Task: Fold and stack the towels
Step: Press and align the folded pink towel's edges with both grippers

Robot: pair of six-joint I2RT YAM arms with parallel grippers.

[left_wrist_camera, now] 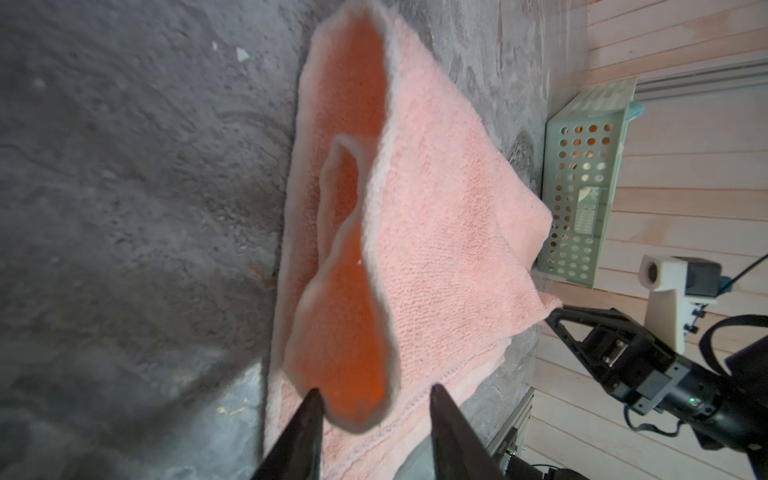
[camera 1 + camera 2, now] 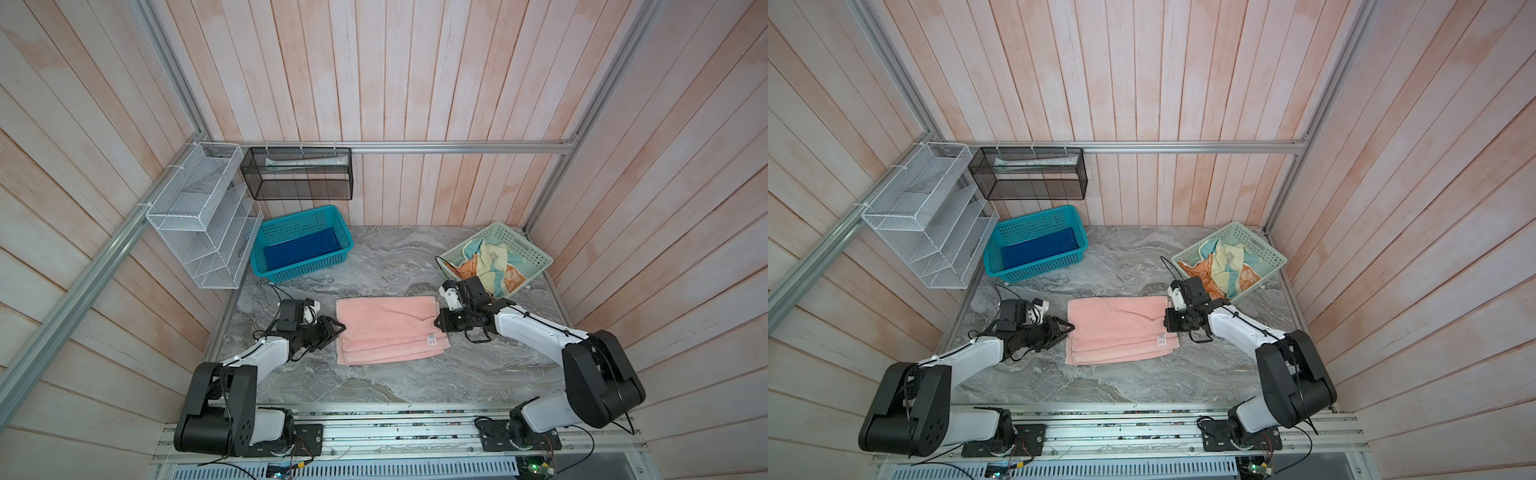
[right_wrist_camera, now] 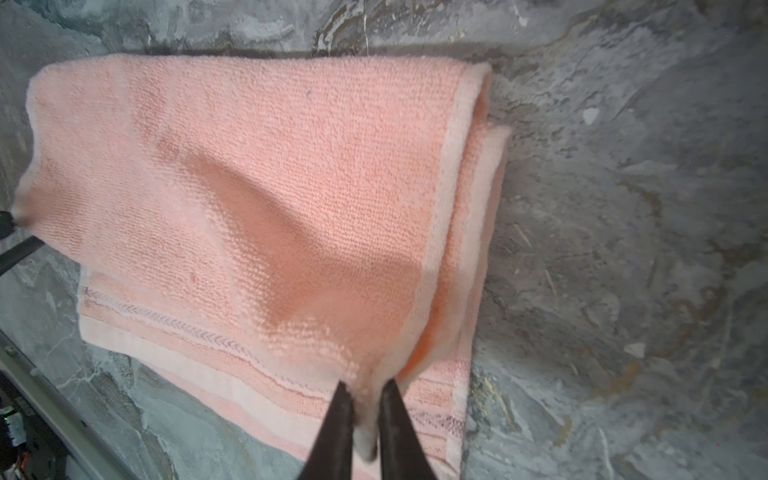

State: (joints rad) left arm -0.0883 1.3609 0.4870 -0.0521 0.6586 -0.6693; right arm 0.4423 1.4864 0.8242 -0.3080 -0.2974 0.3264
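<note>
Step in hand: judging by the cloth, the first fold of the salmon pink towel (image 2: pixel 386 328) is being squared up. Its top layer stops short of the near hem, where the white tag (image 2: pixel 432 340) shows.
Left gripper (image 1: pixel 372 395): at the towel's left edge, fingers apart with the raised hem looped between them. I cannot tell whether they bite.
Right gripper (image 3: pixel 365 386): clenched on the right near corner of the top layer.
Salmon pink towel: mid-table between the two grippers, doubled over, with the top layer puffed up at the left end.
Doing it well: the left corner probably needs a firm pinch first. Then draw both corners evenly toward the near hem, keeping the layer taut so the slack flattens. Lay it down before letting go. An uneven pull would likely skew the edges.
Royal blue towel (image 2: pixel 299 251): far left, lying flat in the teal basket (image 2: pixel 297 226).
Pale yellow towel (image 2: pixel 488 257): far right, crumpled in the pale green tray (image 2: pixel 525 243).
Orange towel (image 2: pixel 468 269): in the same tray, tangled with the yellow one.
Count: four towels, one of each colour. One looks folded, one is in hand and two are unfolded. There are two grippers, one basket and one tray.
Walls: two wire racks, a white one (image 2: pixel 199 216) on the left wall and a black one (image 2: pixel 299 174) on the far wall.
</note>
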